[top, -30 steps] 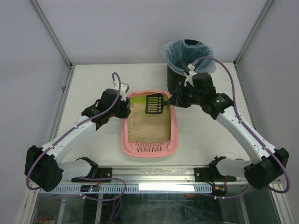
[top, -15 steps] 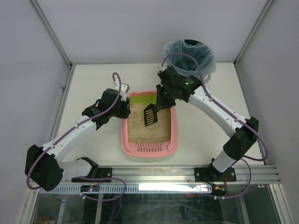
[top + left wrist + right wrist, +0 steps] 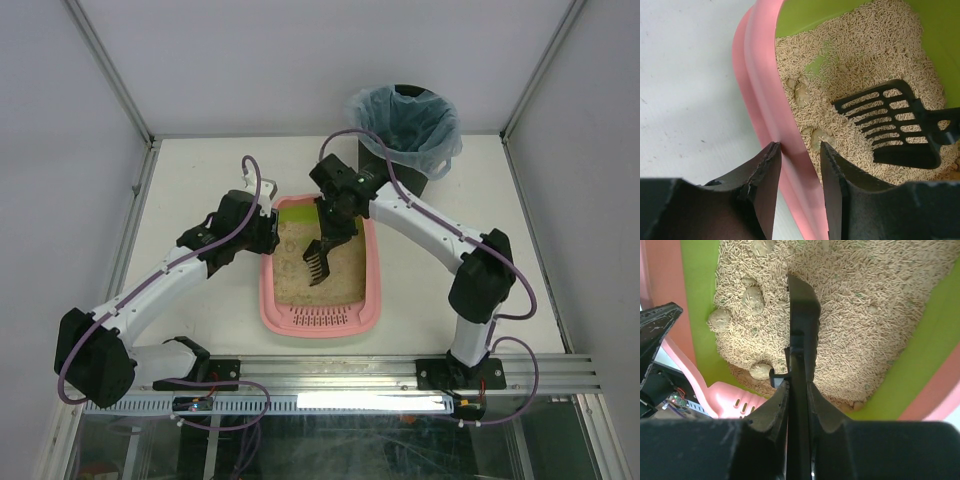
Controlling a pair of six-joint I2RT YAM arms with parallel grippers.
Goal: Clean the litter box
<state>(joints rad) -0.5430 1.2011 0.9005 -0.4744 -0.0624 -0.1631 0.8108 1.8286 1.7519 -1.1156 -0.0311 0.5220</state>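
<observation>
Scooping is the step in hand. The right tool (image 3: 797, 390) is clamped on the black scoop (image 3: 318, 262), blade down in the litter box (image 3: 268, 300) at mid-worktop. Opposite, the left tool (image 3: 800, 150) pinches the box's left rim, steadying it. Next, I reckon: slide under the clumps (image 3: 754, 299), lift level, and carry to the bin (image 3: 405, 125) at far right.

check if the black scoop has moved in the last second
Yes. The scoop has swung from over the far end of the litter box, on the bin side, toward the box's middle, tipping down into the litter.
</observation>
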